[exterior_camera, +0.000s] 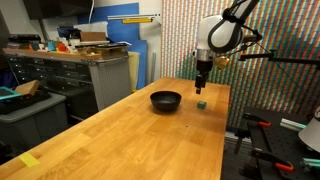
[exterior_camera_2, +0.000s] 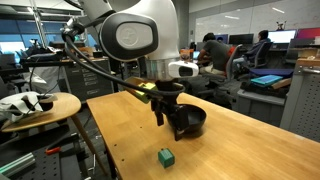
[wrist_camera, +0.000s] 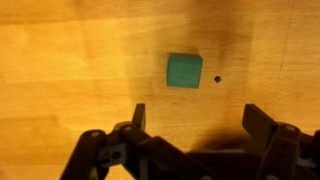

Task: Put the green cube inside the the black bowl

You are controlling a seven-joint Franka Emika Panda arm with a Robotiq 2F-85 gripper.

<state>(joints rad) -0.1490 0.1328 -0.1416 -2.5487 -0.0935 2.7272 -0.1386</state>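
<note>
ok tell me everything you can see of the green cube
The green cube is small, plain-sided and matte, teal green in the wrist view, with slightly soft corners; what it is made of is hard to tell. It sits flat on the wooden table, touching only the wood. In an exterior view it lies beside the black bowl, outside it and clearly apart. The jaws hang open above it, not touching it.

- Both exterior views are small and grainy, evenly lit by bright indoor light.
- The wooden table (exterior_camera: 120,130) carries a soft pale sheen in both exterior views.
- The wrist view is soft; the gripper (wrist_camera: 194,112) at 6 o'clock is dark and blurred.
- Shadow dims the wood at 1 o'clock, beside the green cube (wrist_camera: 184,69).
</note>
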